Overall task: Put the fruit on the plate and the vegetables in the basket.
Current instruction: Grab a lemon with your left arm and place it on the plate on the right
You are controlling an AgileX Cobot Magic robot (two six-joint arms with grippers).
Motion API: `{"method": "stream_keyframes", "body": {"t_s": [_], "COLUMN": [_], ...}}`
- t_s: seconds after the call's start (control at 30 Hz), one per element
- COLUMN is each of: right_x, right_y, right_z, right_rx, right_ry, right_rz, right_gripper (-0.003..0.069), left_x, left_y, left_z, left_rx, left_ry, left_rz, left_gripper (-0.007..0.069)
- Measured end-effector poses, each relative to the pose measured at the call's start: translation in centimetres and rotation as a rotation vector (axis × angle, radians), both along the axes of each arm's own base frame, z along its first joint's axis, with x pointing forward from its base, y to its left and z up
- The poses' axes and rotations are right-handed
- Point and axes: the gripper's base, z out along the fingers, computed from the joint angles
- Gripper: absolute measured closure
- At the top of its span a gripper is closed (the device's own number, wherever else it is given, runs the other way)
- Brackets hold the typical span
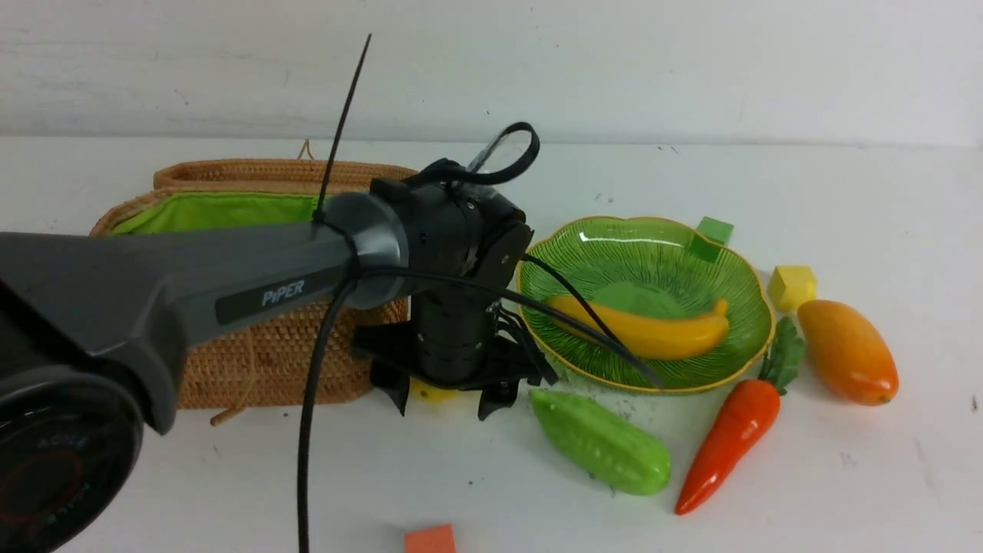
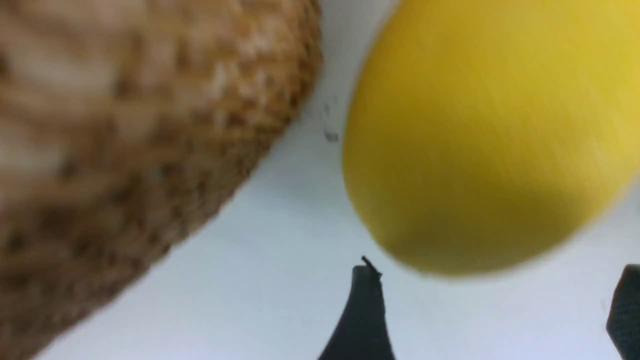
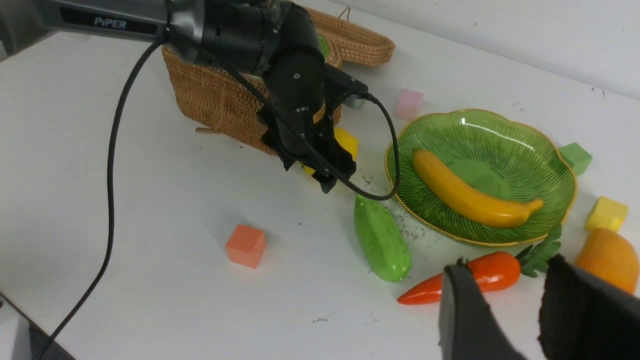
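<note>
Item 1, basket (image 1: 269, 361): set at the left of the table (image 1: 845, 476), with the lid (image 1: 269, 173) folded back behind it and the green lining (image 1: 215, 211) exposed.

Item 2, plate (image 1: 599, 246): placed right of the basket. The banana (image 1: 653, 330) is laid inside it.

Item 3, lemon (image 1: 431, 393): found on the table just beside the basket's front corner, between basket and plate. It is straddled by the left end effector (image 1: 441, 403), whose jaws are spread wide and pointed downward. Contact cannot be told.

Item 4, gourd (image 1: 603, 442): laid on the table just in front of the plate.

Item 5, carrot (image 1: 726, 445): laid right of the gourd, with its leaves at the plate's rim.

Item 6, mango (image 1: 848, 349): placed on the table right of the plate, apart from it.

Item 7, right end effector (image 3: 505, 280): held high above the table, well away from the carrot and mango, with its jaws parted narrowly and nothing gripped.

Sundries: a green cube (image 1: 714, 230) is seen behind the plate, a yellow cube (image 1: 792, 286) behind the mango, an orange cube (image 1: 430, 539) at the near edge and a pink cube (image 3: 409, 104) beside the basket.
</note>
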Motion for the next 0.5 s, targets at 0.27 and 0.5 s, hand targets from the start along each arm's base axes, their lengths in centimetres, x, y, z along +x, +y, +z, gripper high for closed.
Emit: {"method": "stream_keyframes", "body": {"t_s": [0.27,0.5], "right_x": [0.0,0.0], "right_y": [0.0,0.0], "right_z": [0.0,0.0], "right_rx": [0.001,-0.002], "right_ry": [0.000,-0.002], "right_rz": [0.002,-0.001], "right_gripper": [0.0422,0.0422], "left_x": [-1.8,-1.4], "left_y": [0.6,0.2], "left_z": [2.8,4.9], "left_rx": [-0.008,-0.084], "left_ry": [0.091,-0.033], "left_rz": [-0.061,-0.121], "left_gripper": [0.0032,0.0032]}}
